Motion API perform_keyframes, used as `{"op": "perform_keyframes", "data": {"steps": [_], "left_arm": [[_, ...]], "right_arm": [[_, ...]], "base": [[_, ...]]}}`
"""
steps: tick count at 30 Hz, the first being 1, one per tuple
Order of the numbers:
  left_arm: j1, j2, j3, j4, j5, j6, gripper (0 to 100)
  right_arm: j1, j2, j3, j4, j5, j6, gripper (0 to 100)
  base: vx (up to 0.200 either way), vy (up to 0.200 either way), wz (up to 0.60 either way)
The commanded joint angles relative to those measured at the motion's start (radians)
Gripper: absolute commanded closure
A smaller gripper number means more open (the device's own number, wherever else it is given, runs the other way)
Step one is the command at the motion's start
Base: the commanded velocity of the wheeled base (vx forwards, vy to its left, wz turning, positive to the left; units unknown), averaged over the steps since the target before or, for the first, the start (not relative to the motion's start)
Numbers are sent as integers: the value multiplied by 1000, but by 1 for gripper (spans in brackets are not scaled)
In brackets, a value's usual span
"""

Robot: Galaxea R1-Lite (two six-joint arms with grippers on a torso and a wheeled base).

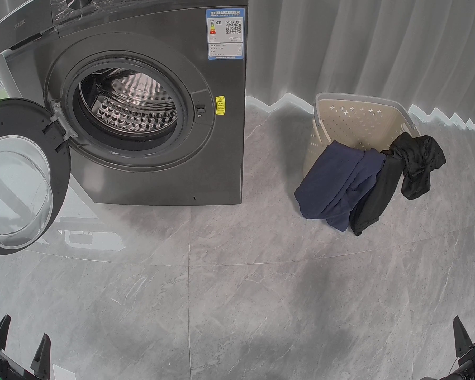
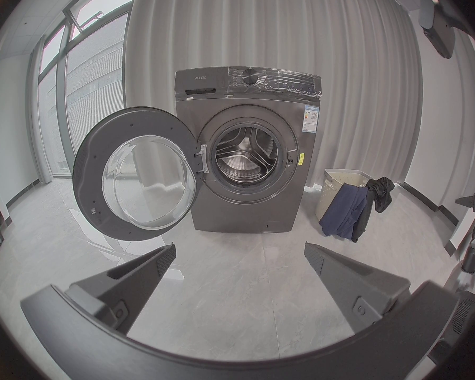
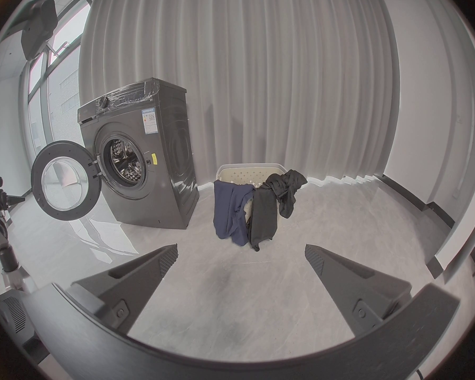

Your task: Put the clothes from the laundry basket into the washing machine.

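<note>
Since the drum [image 1: 134, 109] of the washing machine [image 1: 216, 149] looks bare in the head view and both garments hang from the laundry basket [image 1: 359, 114], I judge that the task is not yet begun and every piece is left to move. The door [image 1: 16, 175] stands swung wide open, so loading is not blocked. A navy garment [image 1: 335, 183] and a black garment [image 1: 419, 159] drape over the basket's front rim, their ends reaching the floor [image 1: 248, 291]. The left pincer [image 1: 25, 331] and right pincer [image 1: 471, 312] sit low at the near edge, well apart from the clothes, with the right one on the basket's side.

From the left wrist view, the left pincer's jaws are spread wide with nothing between them. The machine lies ahead and the basket is off beside it.

From the right wrist view, the right pincer is equally wide open and empty. The draped clothes lie roughly straight ahead across bare floor.
</note>
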Motion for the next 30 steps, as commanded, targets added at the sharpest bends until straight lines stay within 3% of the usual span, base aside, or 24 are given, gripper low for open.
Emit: {"op": "perform_keyframes", "data": {"steps": [1,12,30], "left_arm": [[1,-11,18,0,1,-1,0],[1,-11,18,0,1,1,0],[1,-11,18,0,1,1,0]], "right_arm": [[1,-13,18,0,0,1,0],[1,-13,18,0,3,-1,0],[1,-13,18,0,3,-1,0]], "base": [[200,0,0],[36,0,0],[0,-200,0]]}}
